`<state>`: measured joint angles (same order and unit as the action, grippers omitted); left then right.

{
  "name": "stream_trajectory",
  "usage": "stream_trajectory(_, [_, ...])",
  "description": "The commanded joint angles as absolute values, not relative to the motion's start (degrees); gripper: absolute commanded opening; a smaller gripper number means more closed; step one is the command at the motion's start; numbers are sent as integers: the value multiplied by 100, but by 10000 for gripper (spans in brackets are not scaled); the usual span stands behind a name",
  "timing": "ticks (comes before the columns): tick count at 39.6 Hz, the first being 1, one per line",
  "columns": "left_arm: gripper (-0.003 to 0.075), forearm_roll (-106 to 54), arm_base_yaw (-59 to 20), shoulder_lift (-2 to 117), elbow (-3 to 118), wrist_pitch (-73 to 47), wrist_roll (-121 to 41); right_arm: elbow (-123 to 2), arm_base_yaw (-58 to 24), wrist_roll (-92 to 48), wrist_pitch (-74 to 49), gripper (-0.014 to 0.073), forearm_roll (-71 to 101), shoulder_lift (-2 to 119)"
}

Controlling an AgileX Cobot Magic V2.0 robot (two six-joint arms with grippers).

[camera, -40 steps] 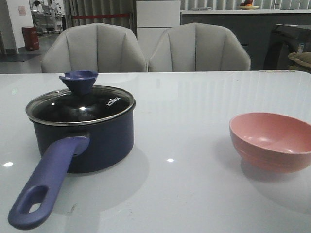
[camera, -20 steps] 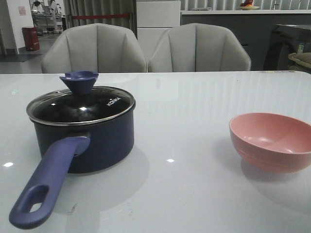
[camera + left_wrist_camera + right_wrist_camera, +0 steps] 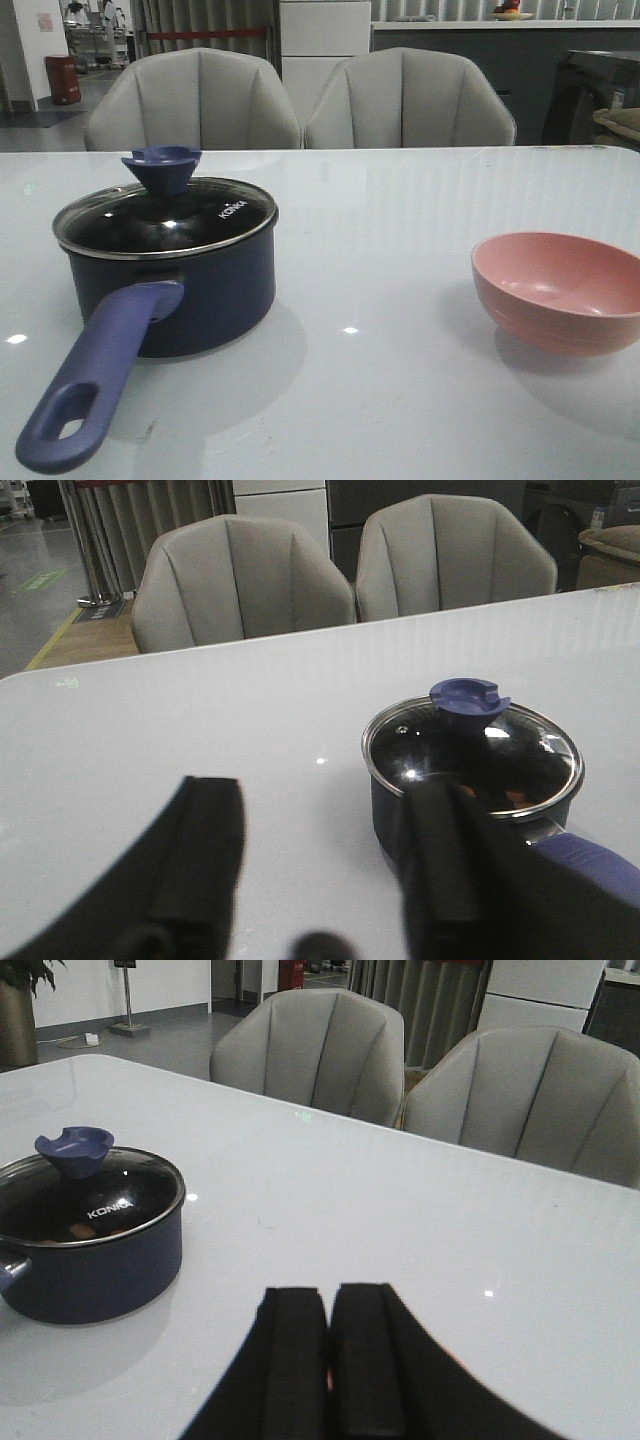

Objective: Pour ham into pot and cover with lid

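The worktop (image 3: 400,220) is a wide, glossy pale slab that mirrors the ceiling lights, with two grey padded chairs (image 3: 300,100) behind it. On it, the pot (image 3: 185,290) sits as the biggest thing: a round, dark navy saucepan, matte on its wall, its long purple-blue handle (image 3: 95,385) running from the pot toward the robot, with a hole at the end. The lid (image 3: 165,215) lies flat on the pot's rim, clear glass in a steel band with white lettering, and its blue funnel knob (image 3: 160,168) stands at the centre. Well apart from the pot, on the robot's right, rests a smooth pink bowl (image 3: 560,290); no ham is visible in it.

Through the glass, the wrist views show small orange bits, the ham (image 3: 515,796), lying inside the pot. So pouring and covering both look done.

The left pincer (image 3: 320,870) hangs near the pot, fingers spread wide and holding nothing; the pot lies ahead of it, toward the right, so this arm is the nearer. The right pincer (image 3: 331,1360) has its black fingers pressed together, nothing visibly held, with the pot further off on its left.
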<state>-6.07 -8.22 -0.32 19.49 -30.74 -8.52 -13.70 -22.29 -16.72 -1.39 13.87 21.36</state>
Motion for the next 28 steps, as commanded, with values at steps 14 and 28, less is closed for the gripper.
stream_trajectory(14, [114, -747, -832, 6, 2070, -2584, -841, -1534, -2241, -1708, 284, 155, 1386, 2153])
stream_trajectory(28, [114, -670, -720, 6, 1775, -1924, -780, -1534, -2241, -1708, 284, 155, 1386, 2153])
